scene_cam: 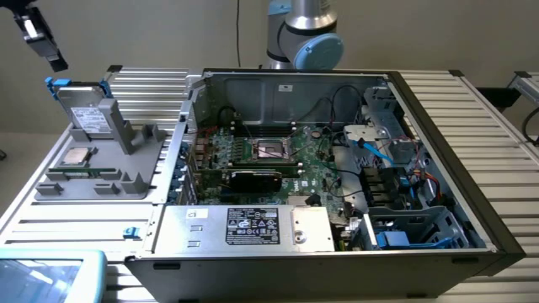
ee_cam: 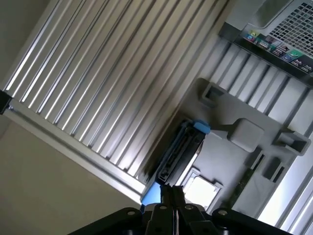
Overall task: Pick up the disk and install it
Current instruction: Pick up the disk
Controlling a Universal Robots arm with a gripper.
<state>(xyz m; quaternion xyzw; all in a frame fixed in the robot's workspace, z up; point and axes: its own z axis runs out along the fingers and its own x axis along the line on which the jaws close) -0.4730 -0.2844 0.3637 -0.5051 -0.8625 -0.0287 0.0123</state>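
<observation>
Standing in a grey holder (scene_cam: 126,180) on ribbed metal table (scene_cam: 471,126), disk (scene_cam: 84,112) shows unreadable white label; gripper (scene_cam: 57,62) above it, pinched together.

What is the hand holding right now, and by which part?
Nothing. The shut hand hangs clear of the silver-grey rectangular hard drive with blue rails, standing upright in its grey plastic holder.

**Labels in sight, none legible**

The white label (scene_cam: 87,118) on the silver-grey metal disk (scene_cam: 77,96), standing at the exterior view's left, carries print too fine to read. The same goes for the black-and-white label (scene_cam: 252,225) on the large silver metal box (scene_cam: 181,235) at the near edge, and for the coloured port markings (ee_cam: 274,46) in the wrist view.
</observation>
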